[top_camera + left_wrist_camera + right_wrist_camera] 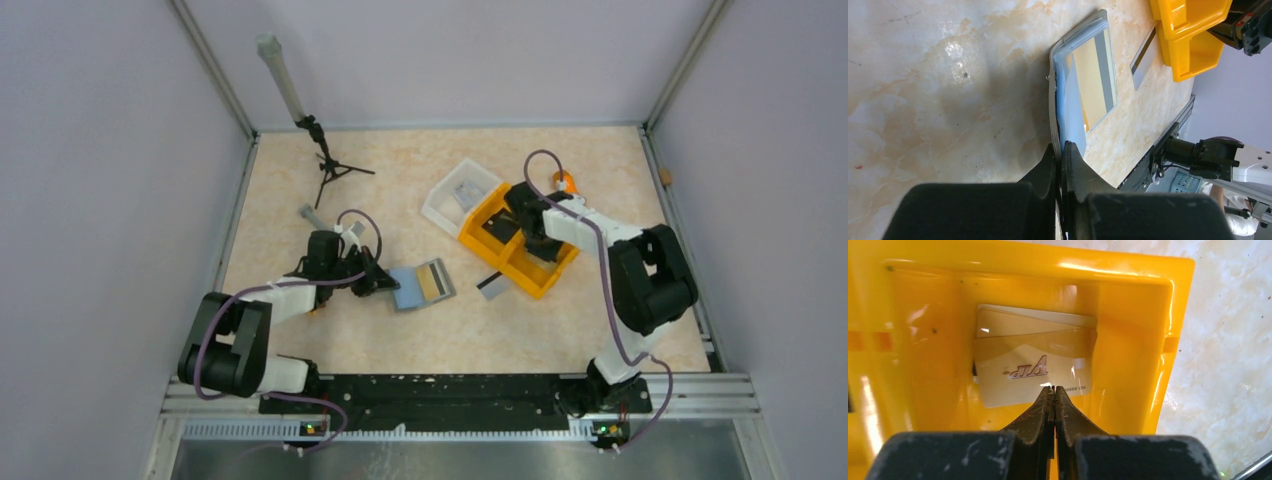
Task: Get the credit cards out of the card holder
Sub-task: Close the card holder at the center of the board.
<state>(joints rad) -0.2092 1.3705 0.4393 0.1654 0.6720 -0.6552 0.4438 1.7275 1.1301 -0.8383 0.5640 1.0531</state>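
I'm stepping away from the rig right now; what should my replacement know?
Left gripper: shut on the card holder edge; holder open on the table.
Right gripper: shut, empty, over the orange bin.
Done: two gold cards in the bin, one loose card on the table beside it.
Left: a striped card in the holder.

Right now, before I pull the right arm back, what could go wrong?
The left claw pinches only the edge of the card holder, so it may slip or flip. The right claw sits shut inside the orange bin; a sideways exit could drag it. The loose card beside it could get swept.
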